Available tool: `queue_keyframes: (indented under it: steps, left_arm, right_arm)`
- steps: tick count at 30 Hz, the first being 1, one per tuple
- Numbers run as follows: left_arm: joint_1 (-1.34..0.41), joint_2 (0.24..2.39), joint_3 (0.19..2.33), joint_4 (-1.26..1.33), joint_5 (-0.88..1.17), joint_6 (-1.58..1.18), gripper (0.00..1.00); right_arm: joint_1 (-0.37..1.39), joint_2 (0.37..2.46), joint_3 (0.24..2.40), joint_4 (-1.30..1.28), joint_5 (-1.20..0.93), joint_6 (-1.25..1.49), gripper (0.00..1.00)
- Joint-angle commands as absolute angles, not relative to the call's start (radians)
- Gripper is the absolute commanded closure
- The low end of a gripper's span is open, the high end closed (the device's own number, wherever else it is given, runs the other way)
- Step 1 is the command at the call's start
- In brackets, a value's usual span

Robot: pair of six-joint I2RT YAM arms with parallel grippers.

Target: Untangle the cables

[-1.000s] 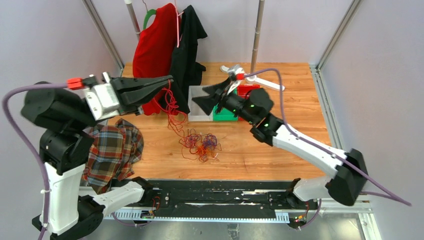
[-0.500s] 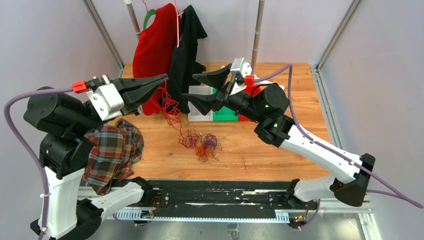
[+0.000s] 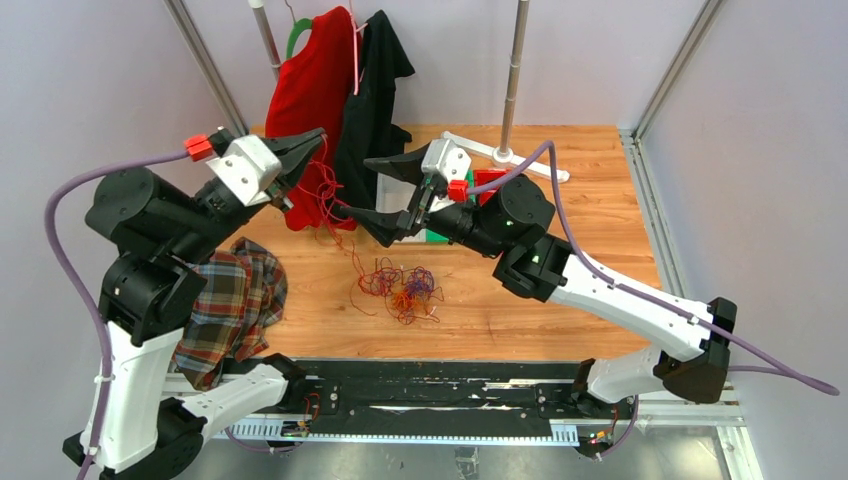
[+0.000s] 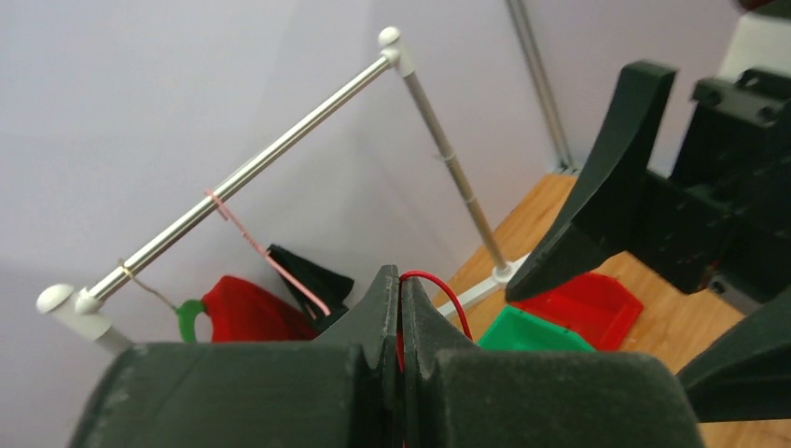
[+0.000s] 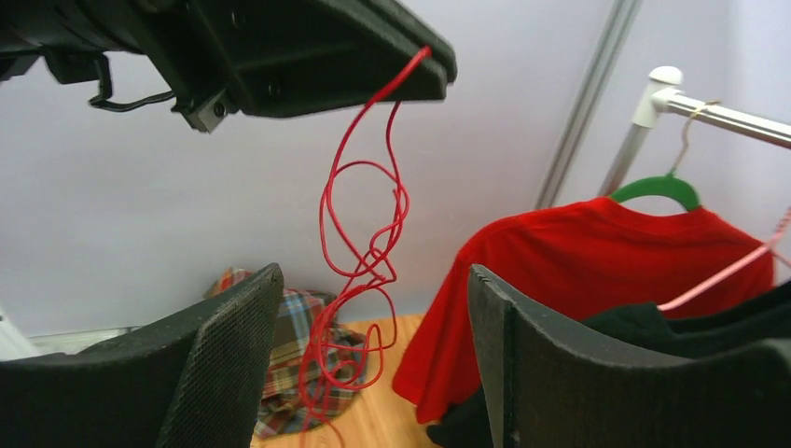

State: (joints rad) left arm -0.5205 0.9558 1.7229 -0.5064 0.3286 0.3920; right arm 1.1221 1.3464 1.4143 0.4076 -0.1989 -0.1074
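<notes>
Bright, even light, faint soft shadows; jaws of the left gripper [image 4: 400,291] slightly blurred up close.

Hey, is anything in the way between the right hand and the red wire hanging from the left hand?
Nothing visible. The red wire dangles freely from the shut left hand, and the open right hand faces it with only air between them. The red shirt hangs farther back, beyond the wire, not in front of it.

Left gripper [image 3: 318,137] lowered the red cable [image 5: 370,266] slightly; right gripper [image 3: 354,184] swung left toward it, opening wider.
</notes>
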Motion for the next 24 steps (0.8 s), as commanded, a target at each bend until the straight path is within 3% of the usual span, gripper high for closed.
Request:
queue_keyframes:
  steps: [1, 11, 17, 20, 22, 23, 24]
  left_arm:
    - [-0.526, 0.954, 1.678, -0.519, 0.179, 0.467, 1.00]
    - [-0.526, 0.944, 1.640, -0.531, 0.189, 0.480, 1.00]
    - [-0.526, 0.937, 1.638, -0.532, 0.203, 0.484, 1.00]
    - [-0.526, 0.932, 1.637, -0.534, 0.242, 0.463, 1.00]
    - [-0.526, 0.926, 1.637, -0.545, 0.284, 0.452, 1.00]
    - [-0.526, 0.922, 1.634, -0.547, 0.297, 0.447, 1.00]
    - [-0.526, 0.916, 1.627, -0.546, 0.306, 0.446, 1.00]
  right_arm:
    - [1.139, 1.315, 1.437, 0.385, -0.120, -0.219, 0.28]
    - [1.140, 1.476, 1.664, 0.241, -0.163, -0.221, 0.31]
    - [1.140, 1.565, 1.771, 0.150, -0.114, -0.234, 0.40]
    - [1.138, 1.599, 1.817, 0.128, -0.061, -0.248, 0.60]
    - [1.138, 1.612, 1.846, 0.114, 0.019, -0.303, 0.89]
    - [1.137, 1.614, 1.848, 0.118, 0.068, -0.329, 0.98]
    - [1.133, 1.608, 1.842, 0.129, 0.116, -0.346, 0.99]
